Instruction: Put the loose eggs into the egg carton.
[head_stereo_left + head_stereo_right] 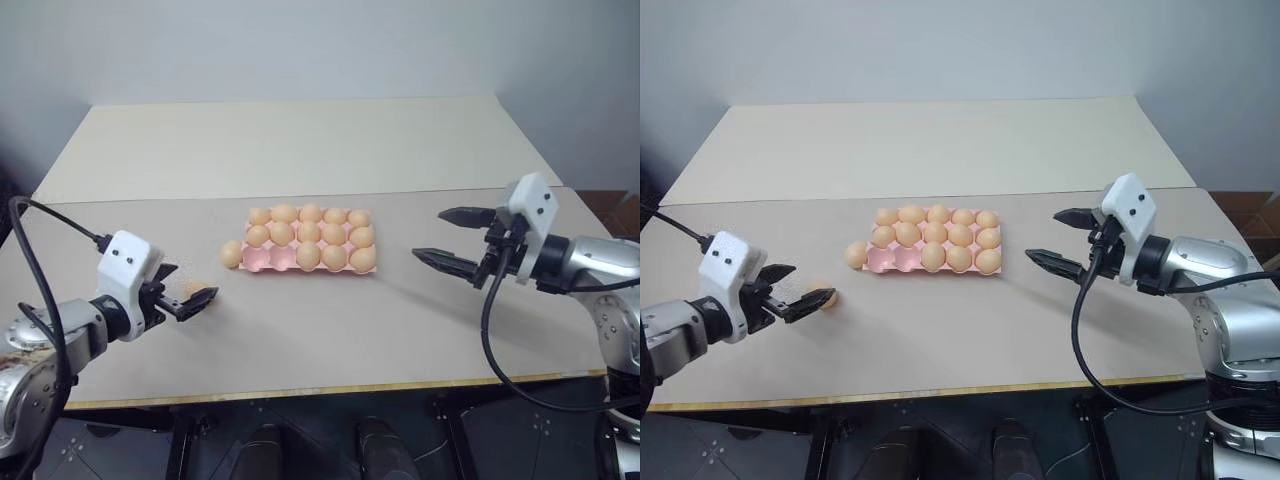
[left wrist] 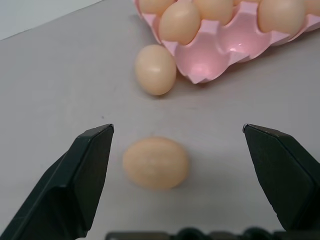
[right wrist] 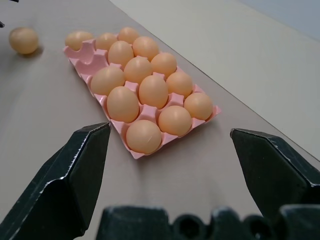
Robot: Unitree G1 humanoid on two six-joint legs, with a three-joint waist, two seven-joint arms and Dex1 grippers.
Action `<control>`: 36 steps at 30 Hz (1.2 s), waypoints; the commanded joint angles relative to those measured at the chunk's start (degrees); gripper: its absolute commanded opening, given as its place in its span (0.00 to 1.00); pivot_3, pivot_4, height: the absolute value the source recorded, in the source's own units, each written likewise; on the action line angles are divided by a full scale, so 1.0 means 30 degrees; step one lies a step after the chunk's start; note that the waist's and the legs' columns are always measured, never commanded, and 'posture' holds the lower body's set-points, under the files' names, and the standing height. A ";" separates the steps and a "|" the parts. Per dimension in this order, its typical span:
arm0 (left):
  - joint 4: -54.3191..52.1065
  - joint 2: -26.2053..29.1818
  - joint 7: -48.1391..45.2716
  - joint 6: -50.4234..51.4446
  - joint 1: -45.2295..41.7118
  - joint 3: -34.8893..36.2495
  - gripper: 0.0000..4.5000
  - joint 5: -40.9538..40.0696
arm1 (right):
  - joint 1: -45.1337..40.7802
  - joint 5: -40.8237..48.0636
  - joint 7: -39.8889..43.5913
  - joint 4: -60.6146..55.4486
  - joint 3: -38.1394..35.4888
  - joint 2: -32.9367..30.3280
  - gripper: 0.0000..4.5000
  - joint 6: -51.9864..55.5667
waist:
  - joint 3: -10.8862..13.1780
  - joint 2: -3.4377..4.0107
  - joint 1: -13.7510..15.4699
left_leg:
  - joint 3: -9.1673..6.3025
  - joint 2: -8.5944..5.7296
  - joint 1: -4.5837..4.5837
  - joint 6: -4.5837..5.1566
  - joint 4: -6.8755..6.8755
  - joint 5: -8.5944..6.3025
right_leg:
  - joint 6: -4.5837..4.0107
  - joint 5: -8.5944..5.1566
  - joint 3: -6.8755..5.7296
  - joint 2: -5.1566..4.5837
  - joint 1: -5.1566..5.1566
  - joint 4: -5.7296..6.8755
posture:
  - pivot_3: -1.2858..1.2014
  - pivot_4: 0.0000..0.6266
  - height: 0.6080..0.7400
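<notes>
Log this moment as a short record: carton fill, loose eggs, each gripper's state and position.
egg carton: pale pink, 13 eggs seated, two near-row cups on its left end empty
loose eggs: two on the table; one by the carton's left end, one further left
left gripper: open, nothing held, fingers on either side of the farther-left loose egg
right gripper: open, nothing held, to the right of the carton, pointing at it
task status: two eggs not yet placed
</notes>
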 commanded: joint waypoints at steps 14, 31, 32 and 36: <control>0.4815 -0.3639 0.3461 0.2035 -0.4852 -0.4415 0.66 0.3341 | 0.0040 0.1287 -0.1942 -0.1222 -0.0911 -0.0308 1.00 0.0356 | -0.0017 -0.0024 0.0067 | -0.0009 -0.0011 -0.0031 -0.0001 0.0030 0.0001 | 0.0012 0.0008 -0.0008 -0.0007 -0.0014 0.0003 | 0.52 0.24 1.00; 0.4472 -0.5614 -0.0537 -0.1349 -0.9676 -0.6139 0.52 0.2273 | 0.0450 0.1096 -0.3549 -0.1539 -0.0932 0.0125 1.00 -0.0161 | -0.0021 -0.0031 0.0467 | -0.0002 -0.0020 -0.0055 -0.0002 0.0066 0.0001 | 0.0028 0.0016 -0.0012 -0.0014 0.0000 -0.0007 | 0.52 0.24 1.00; 0.4903 -0.5794 -0.0721 -0.1780 -0.9960 -0.6849 0.52 0.2689 | 0.0550 0.1115 -0.3643 -0.1656 -0.0966 0.0164 1.00 -0.0200 | -0.0021 -0.0032 0.0492 | -0.0002 -0.0021 -0.0055 -0.0001 0.0066 0.0001 | 0.0029 0.0016 -0.0012 -0.0014 -0.0001 -0.0005 | 0.52 0.24 1.00; 0.6416 -0.6297 -0.1736 -0.3118 -1.0732 -0.8359 0.52 0.3439 | 0.0712 0.1232 -0.4020 -0.1970 -0.1196 0.0265 1.00 -0.0135 | -0.0021 -0.0032 0.0417 | 0.0003 -0.0020 -0.0055 -0.0001 0.0082 0.0002 | 0.0028 0.0017 -0.0005 -0.0006 -0.0004 -0.0002 | 0.52 0.24 1.00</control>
